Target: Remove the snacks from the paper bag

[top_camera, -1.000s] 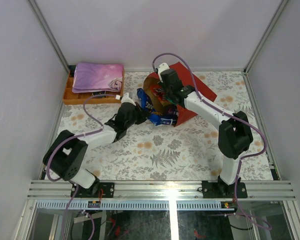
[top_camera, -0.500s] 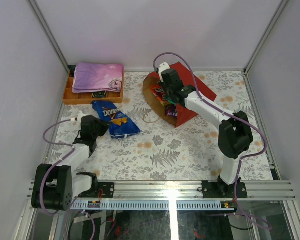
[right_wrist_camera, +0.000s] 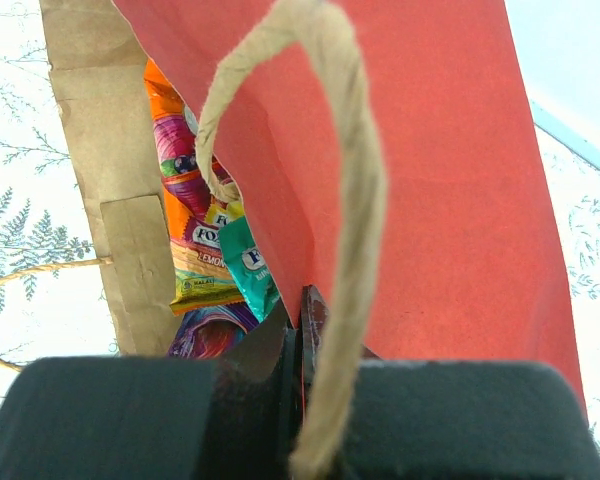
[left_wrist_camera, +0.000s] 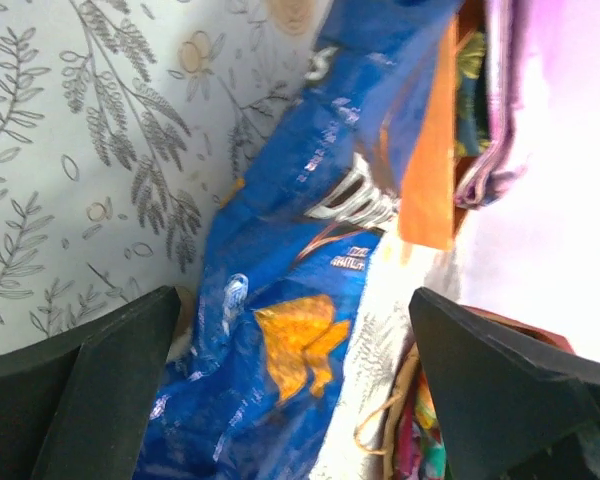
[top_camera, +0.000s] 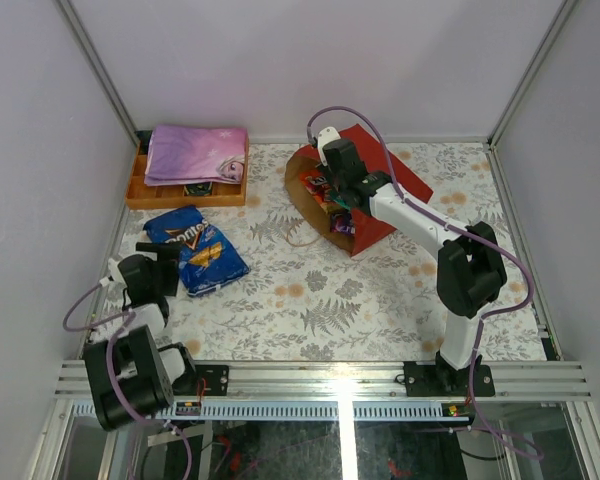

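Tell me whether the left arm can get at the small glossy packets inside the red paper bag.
Probably yes: the red paper bag lies with its mouth facing left, the right gripper pinching its wall, and the glossy packets show inside. The left gripper, open, is well back, though.

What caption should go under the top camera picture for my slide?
Blue chip bag lies out on the table near the open left gripper; right gripper pinches the red paper bag.
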`<act>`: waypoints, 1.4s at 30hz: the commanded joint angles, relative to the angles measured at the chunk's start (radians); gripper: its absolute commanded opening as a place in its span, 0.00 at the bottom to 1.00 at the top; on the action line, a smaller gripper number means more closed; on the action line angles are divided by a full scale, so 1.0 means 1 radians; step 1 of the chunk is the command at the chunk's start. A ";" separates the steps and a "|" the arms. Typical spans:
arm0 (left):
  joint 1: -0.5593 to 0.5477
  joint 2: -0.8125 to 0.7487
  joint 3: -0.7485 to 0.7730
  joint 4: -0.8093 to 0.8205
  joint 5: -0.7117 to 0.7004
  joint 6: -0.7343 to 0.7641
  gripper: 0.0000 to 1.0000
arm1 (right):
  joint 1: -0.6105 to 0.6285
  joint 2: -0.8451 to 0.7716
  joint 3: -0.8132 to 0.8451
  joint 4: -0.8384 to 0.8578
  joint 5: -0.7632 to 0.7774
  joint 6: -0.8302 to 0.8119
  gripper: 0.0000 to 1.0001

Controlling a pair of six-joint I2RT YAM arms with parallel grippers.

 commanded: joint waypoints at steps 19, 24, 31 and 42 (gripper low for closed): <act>-0.729 0.046 0.572 -0.792 -0.611 0.350 1.00 | -0.005 -0.046 0.015 -0.002 -0.071 0.068 0.01; -0.753 0.125 0.647 -0.834 -0.595 0.411 1.00 | -0.004 -0.075 -0.011 -0.003 -0.052 0.050 0.01; -0.753 0.192 0.604 -0.706 -0.502 0.461 1.00 | -0.005 -0.063 -0.006 -0.004 -0.074 0.067 0.01; -0.675 0.408 0.485 -0.540 -0.385 0.299 1.00 | -0.004 -0.096 -0.043 0.003 -0.057 0.056 0.02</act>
